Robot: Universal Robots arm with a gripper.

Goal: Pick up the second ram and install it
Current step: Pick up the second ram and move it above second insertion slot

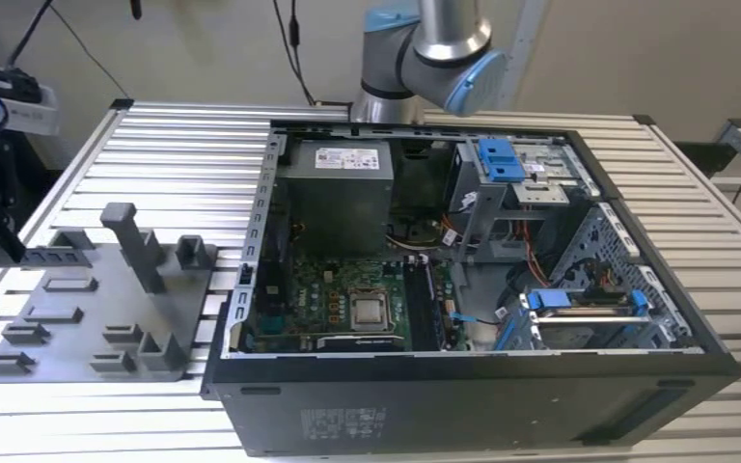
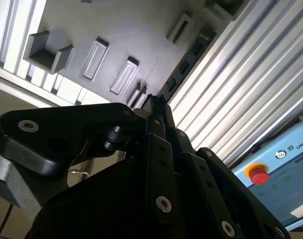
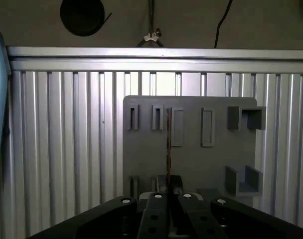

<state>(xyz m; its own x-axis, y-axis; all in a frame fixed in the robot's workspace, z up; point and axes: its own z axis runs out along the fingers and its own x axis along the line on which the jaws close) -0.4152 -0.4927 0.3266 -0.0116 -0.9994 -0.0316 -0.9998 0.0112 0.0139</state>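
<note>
The fingers (image 3: 175, 185) pinch the middle of the thin dark circuit-board ram stick (image 3: 168, 144), leaving it jutting beyond them, presumably free for slotting.

For the black gripper (image 3: 168, 186) clamping the dark second ram (image 3: 168, 144), air is free over the exterior view's green motherboard (image 1: 325, 289), hemmed by a grey power-supply box (image 1: 335, 198) at twelve o'clock and a blue-latched drive cage (image 1: 583, 313) at three; a tall grey plastic post (image 1: 132, 241) stands at nine.
</note>
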